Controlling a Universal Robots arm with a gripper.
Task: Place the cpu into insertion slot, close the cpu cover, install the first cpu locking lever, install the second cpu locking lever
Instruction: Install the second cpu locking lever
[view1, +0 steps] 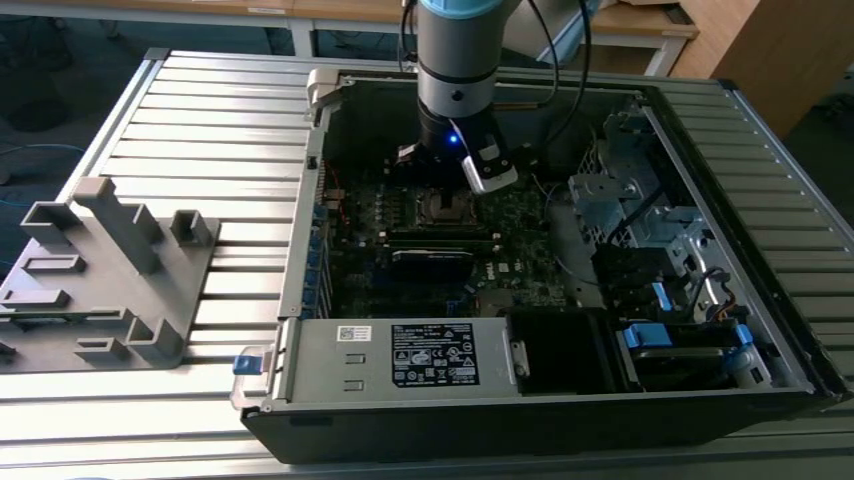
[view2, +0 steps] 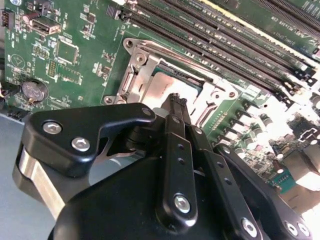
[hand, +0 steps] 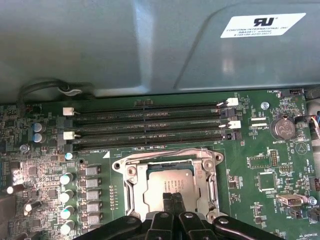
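We see the arm reaching down into the open computer case (view1: 300, 330), its gripper (hand: 171, 199) poised directly over the insertion slot (view1: 447, 208) on the motherboard (hand: 260, 170). In both wrist views the black fingers (view2: 176, 107) are pressed together with no gap between them, their tips resting at the edge of the cpu (hand: 169, 181). The cpu lies flat inside the slot, and the silver cpu cover (hand: 131, 184) frames it, with the chip's grey face showing through the window. The long memory slots (hand: 150, 125) run just beside the socket.
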